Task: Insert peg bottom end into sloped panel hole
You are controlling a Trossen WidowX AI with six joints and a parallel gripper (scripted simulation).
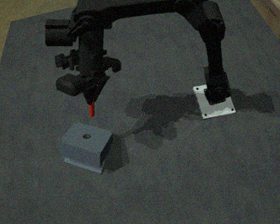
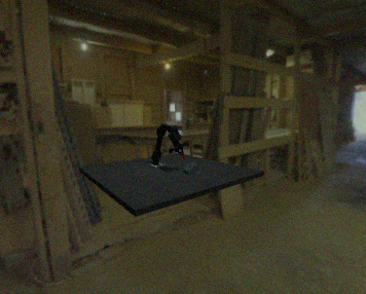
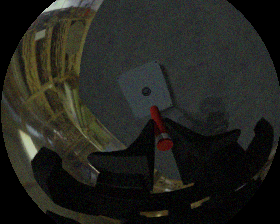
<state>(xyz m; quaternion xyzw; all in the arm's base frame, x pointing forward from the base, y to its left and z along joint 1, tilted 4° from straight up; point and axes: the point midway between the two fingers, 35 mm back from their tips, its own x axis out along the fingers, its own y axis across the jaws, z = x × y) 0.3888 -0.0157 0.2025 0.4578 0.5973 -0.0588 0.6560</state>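
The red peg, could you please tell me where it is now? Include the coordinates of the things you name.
In the top view, the red peg (image 1: 92,109) (image 2: 183,156) (image 3: 157,120) is in the gripper (image 1: 91,102) (image 3: 158,121), its free end just short of the block's hole (image 1: 86,136) (image 3: 146,91).

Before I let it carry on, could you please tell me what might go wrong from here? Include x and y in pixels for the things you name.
The pincer (image 1: 91,103) (image 3: 158,121) holds the red peg (image 1: 92,109) (image 3: 157,120) short of the hole (image 1: 86,136) (image 3: 146,91), so pushing unaligned could catch its rim. The peg may also tilt against the sloped face, since only its upper part is gripped.
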